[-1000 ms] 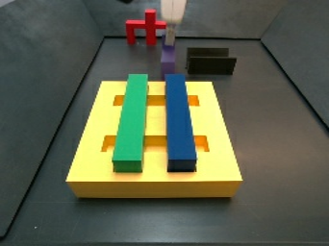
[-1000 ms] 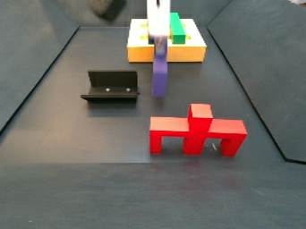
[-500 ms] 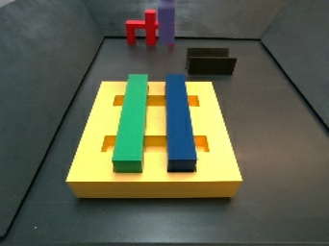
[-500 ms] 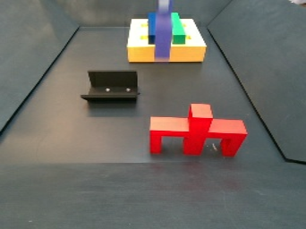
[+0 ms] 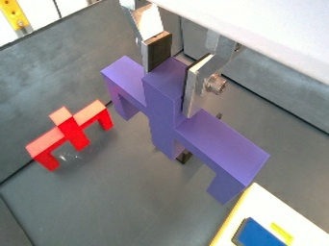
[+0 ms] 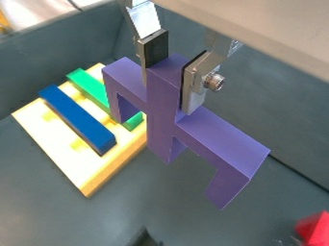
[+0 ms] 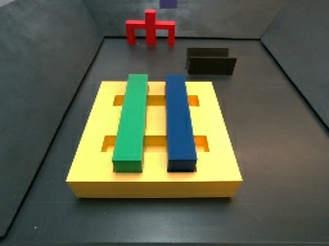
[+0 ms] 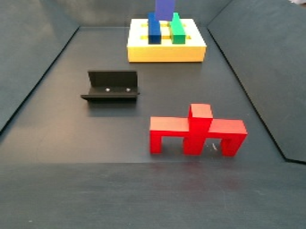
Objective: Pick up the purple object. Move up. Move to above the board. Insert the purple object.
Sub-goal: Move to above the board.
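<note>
Your gripper (image 5: 178, 65) has its two silver fingers (image 6: 152, 44) closed down to the width of the purple object's stem, dark pads pressed flat on either side of it in both wrist views, so you have the purple object (image 5: 174, 115) firmly clamped. The piece hangs below the fingers with its wide bar spreading out to both sides and its two short legs pointing down; nothing touches it from underneath, and it is clear of the floor.

In a side view only a sliver of the purple object (image 7: 172, 4) shows at the very top edge of the picture, high over the far end of the counter. In a side view the lower part of it (image 8: 165, 8) appears above the far edge of the yellow board (image 8: 166, 52), the rest cut off by the frame; you cannot see the gripper itself in either side view.

The board (image 7: 156, 154) lies flat at one end of the counter, with the long green bar (image 7: 131, 119) and the long blue bar (image 7: 179, 119) lying side by side along it, open slots showing in the yellow around them. A wrist view shows the board (image 6: 77, 154) off to one side of the held piece.

The red piece (image 8: 196, 131) stands upright at the opposite end of the counter from the board. The fixture (image 8: 111, 87) stands between them, nearer one side wall, apart from both.
</note>
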